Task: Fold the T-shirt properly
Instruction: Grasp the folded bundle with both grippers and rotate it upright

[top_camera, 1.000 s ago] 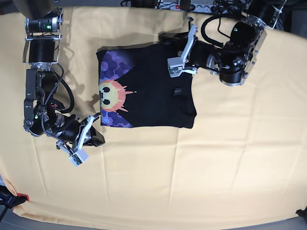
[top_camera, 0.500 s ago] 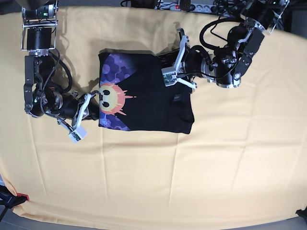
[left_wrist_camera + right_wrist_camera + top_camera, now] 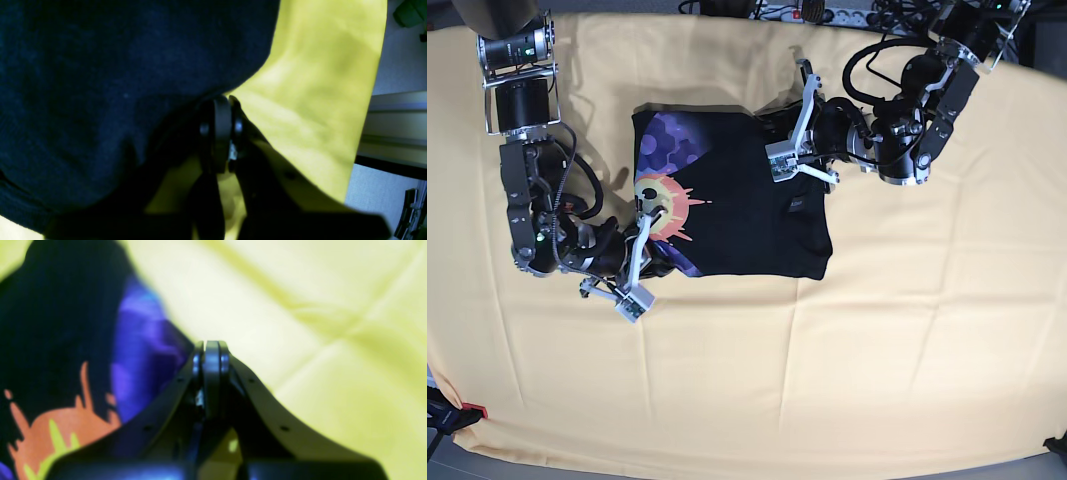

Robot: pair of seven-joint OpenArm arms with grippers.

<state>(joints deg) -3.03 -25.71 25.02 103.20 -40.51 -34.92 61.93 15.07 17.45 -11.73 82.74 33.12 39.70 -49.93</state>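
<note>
The black T-shirt lies folded into a rough rectangle on the tablecloth, with the orange face and purple hexagons on its left part. My right gripper is at the shirt's lower left corner. In the right wrist view it is shut, its tips against the purple printed edge. My left gripper is over the shirt's upper right part. In the left wrist view it is shut, its tips at the edge of the plain black cloth. I cannot tell whether cloth is pinched in either.
The pale yellow tablecloth covers the whole table, with creases. Cables and a power strip lie along the far edge. A metal rail shows beyond the cloth's edge in the left wrist view.
My right gripper went up to the shirt's left edge, then down and right onto its lower left corner. The left arm shifted a little left at first. The shirt's outline tightened slightly.
</note>
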